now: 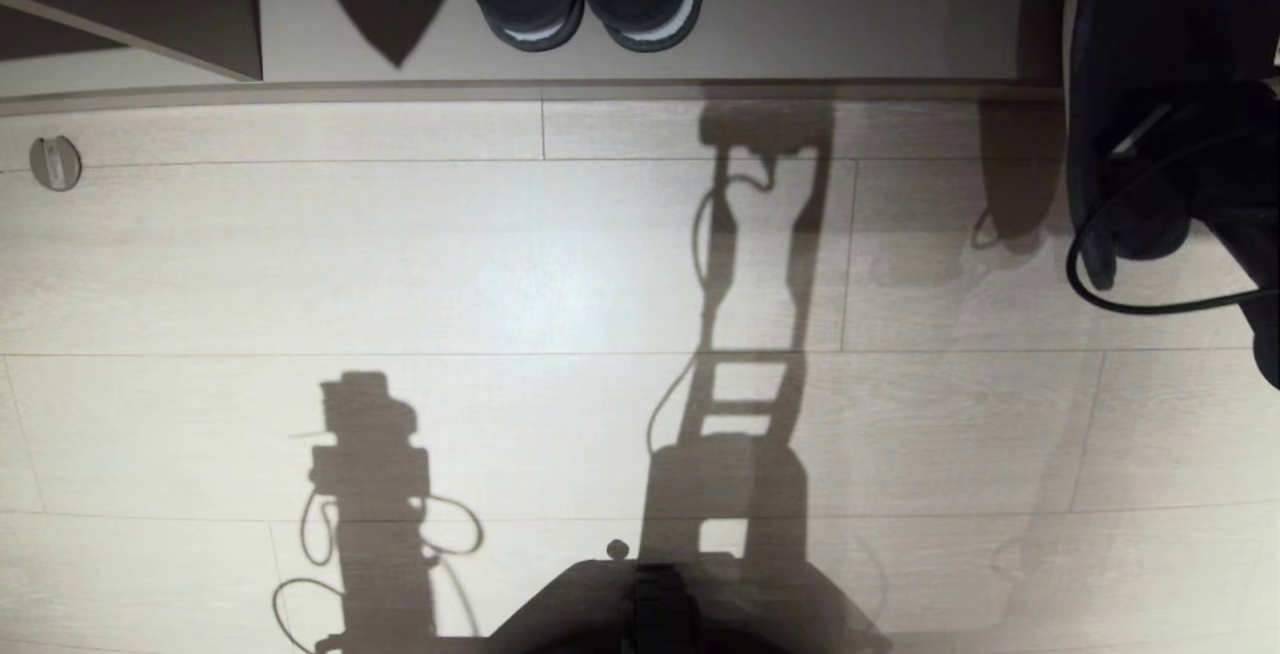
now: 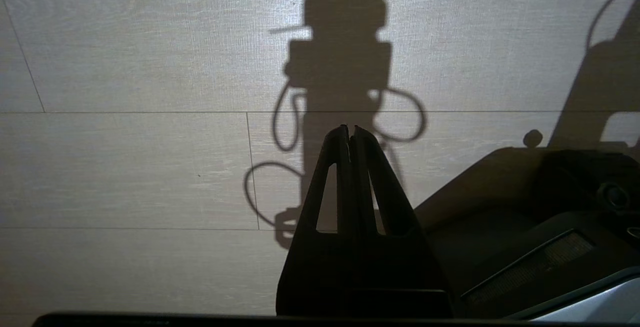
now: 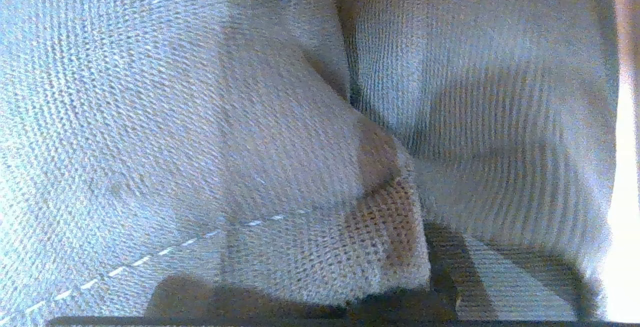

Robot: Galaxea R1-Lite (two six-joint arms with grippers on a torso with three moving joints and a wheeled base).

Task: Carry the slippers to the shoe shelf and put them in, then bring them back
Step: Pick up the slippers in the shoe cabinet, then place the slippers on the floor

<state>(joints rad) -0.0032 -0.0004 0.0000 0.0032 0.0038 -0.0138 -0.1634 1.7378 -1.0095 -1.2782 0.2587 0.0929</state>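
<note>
Left gripper (image 2: pixel 350 134): fingers pressed together, empty, parked over the pale plank floor (image 1: pixel 400 264) at 7 o'clock.

Right gripper at 3 o'clock, head view: fingers hidden, closed by my reading. Its wrist view is filled by the grey-blue knitted fabric slippers (image 3: pixel 210 117), uppers bunched side by side, apparently pinched. Soft, light, floppy; best held by both inner edges together.

12 o'clock, farthest: blacker white-rimmed pair (image 1: pixel 585 9) in the pale-wood shoe shelf (image 1: pixel 850 34).

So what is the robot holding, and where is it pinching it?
The right gripper is shut on the slippers, pinching fabric edges where the two meet. The left gripper is shut and holds nothing.
</note>
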